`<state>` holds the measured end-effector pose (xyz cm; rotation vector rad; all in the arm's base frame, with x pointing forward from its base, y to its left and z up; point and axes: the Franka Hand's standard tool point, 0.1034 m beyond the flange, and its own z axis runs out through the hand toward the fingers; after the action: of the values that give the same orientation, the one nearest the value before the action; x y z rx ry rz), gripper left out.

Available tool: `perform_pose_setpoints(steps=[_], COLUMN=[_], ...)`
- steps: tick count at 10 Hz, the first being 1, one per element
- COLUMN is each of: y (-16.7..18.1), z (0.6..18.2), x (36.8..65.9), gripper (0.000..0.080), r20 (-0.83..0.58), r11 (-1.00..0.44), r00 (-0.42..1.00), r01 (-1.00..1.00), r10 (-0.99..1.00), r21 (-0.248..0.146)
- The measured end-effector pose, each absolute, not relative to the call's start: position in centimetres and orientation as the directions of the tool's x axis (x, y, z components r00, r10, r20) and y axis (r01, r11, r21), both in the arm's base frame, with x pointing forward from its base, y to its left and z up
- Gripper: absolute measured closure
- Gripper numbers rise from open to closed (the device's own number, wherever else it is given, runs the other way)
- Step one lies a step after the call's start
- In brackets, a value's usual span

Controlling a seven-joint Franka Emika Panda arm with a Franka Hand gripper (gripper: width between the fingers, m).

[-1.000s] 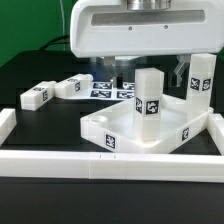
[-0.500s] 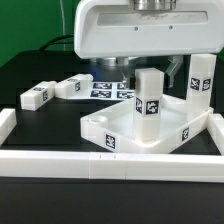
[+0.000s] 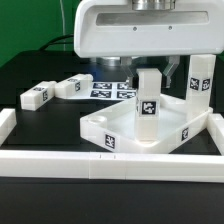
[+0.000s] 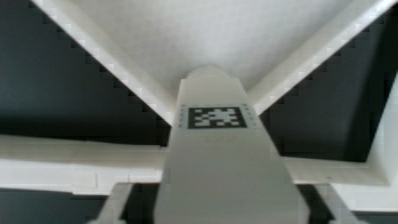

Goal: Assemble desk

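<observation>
The white rimmed tabletop (image 3: 120, 128) lies on the black table. One tagged leg block (image 3: 148, 100) stands upright in its near corner, and a second leg (image 3: 200, 78) stands at the far corner on the exterior view's right. My gripper (image 3: 146, 64) hangs at the top of the near leg, mostly hidden under the white wrist housing. In the wrist view the gripper (image 4: 219, 200) straddles this leg (image 4: 217, 150), and it is closed on the leg. Two loose legs (image 3: 38, 95) (image 3: 72, 86) lie at the exterior view's left.
The marker board (image 3: 112, 90) lies flat behind the tabletop. A long low white border wall (image 3: 100, 166) runs along the front, with short side pieces at both ends (image 3: 5, 122).
The wrist housing has stayed at the same height above the near leg. The leg has turned in its corner, and the other parts have not moved.
</observation>
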<state>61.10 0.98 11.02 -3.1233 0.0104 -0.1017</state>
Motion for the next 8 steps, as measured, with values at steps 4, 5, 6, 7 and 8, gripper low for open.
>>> perform_pose_setpoints(steps=[4, 5, 6, 7, 8], y=[1.8, 1.9, 2.0, 2.3, 2.6], z=[11.1, 11.0, 10.9, 10.9, 10.8], x=[61.3, 61.3, 61.2, 61.1, 61.0], gripper=[0.0511, 0.0511, 0.0509, 0.0509, 0.0509], r20=[0.057, 0.053, 0.041, 0.032, 0.018], r11=[-0.947, -0.919, -0.859, -0.792, -0.707], r00=[0.946, 0.918, 0.859, 0.792, 0.708], r01=[-0.317, -0.391, -0.508, -0.607, -0.703], r10=[-0.319, -0.393, -0.510, -0.610, -0.706], r21=[-0.042, -0.049, -0.063, -0.069, -0.076])
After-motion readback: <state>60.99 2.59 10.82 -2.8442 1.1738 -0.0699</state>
